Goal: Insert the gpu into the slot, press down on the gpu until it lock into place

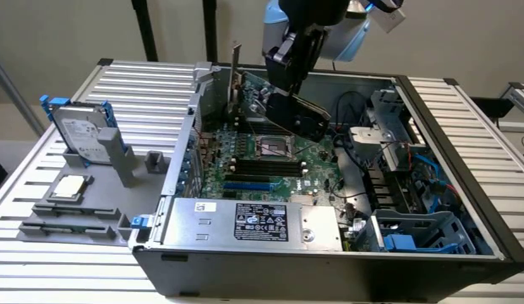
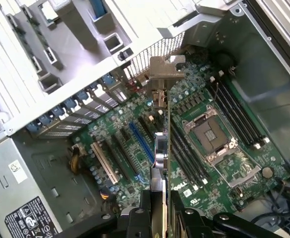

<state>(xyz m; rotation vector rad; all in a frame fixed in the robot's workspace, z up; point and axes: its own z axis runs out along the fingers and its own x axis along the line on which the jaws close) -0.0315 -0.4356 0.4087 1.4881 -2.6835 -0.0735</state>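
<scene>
Black-shrouded on its green board, the gpu (image 1: 297,118) hangs tilted in the air well above the slot (image 1: 247,187), with the gripper (image 1: 286,85) clenched on its upper edge. In the wrist view the card is edge-on, its silver bracket (image 2: 166,69) out past the slot's far end. Its lower edge is clear of the slot and not lined up with it. By my judgement, seating it and pressing it down to lock are both still to do.

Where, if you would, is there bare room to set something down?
Bare slatted table behind the grey hard drive with blue rails and at the exterior view's right of the open black computer case. Inside is crowded under the hand holding the black gpu.
</scene>
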